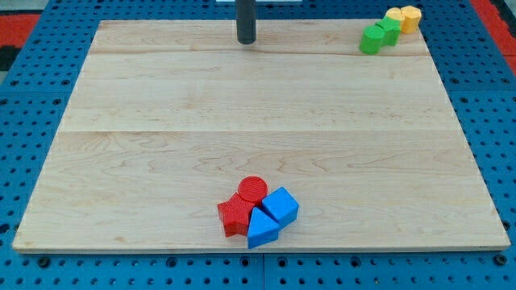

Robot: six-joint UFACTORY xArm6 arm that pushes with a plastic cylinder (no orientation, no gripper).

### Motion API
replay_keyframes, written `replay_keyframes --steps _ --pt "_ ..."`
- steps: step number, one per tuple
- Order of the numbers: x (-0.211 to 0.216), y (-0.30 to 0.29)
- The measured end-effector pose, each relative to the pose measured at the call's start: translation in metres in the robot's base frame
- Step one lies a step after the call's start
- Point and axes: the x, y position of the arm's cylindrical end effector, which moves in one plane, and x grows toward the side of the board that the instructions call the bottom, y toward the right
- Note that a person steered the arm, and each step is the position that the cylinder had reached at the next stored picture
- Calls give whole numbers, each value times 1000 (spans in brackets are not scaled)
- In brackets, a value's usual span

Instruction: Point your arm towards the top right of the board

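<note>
My tip (246, 40) is at the view's top, just left of the middle, on the wooden board (258, 121). It touches no block. At the board's top right corner sit two green blocks (378, 35) and, behind them, two yellow blocks (404, 18), all close together. They lie well to the right of my tip. Near the view's bottom middle is a cluster: a red cylinder (252, 188), a red star-like block (235, 216), a blue cube (281, 205) and a blue triangle (261, 228).
The board lies on a blue perforated table (24, 121). A red area (16, 24) shows at the view's top left and top right corners.
</note>
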Motion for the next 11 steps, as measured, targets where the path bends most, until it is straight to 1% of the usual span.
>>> replay_keyframes --steps 2,3,4,6,7,9,11 --pt "24 3" --pt "49 5" --pt "56 20" --pt "91 41" --pt "92 42" --pt "115 74" --pt "117 80"
